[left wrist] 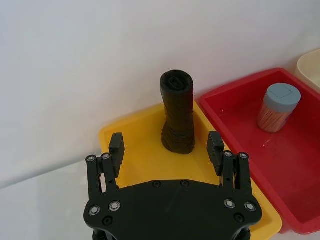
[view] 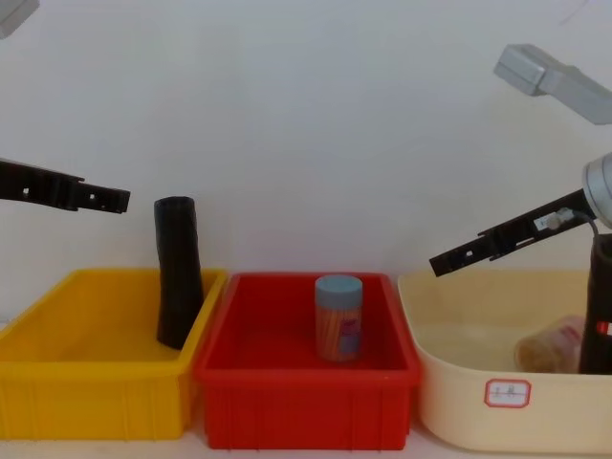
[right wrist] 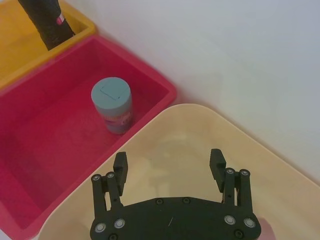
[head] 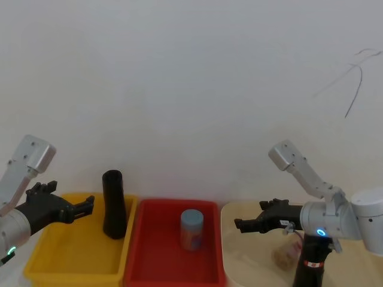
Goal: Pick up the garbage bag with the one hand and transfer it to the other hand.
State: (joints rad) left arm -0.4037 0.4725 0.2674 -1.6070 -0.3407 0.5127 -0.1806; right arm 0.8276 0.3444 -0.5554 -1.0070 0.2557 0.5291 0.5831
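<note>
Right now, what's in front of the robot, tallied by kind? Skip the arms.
Bins: 3, the yellow bin, the red bin, the cream bin
Black rolls: 2, one in the yellow bin, one in the cream bin
Blue-lidded jar: 1, in the red bin
Brownish item: 1, in the cream bin, kind unclear
Total: 7

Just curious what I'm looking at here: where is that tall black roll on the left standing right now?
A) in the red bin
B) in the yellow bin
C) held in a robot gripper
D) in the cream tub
B: the black roll stands upright in the yellow bin, near the wall next to the red bin, and the open left gripper is apart from it, not touching.
</note>
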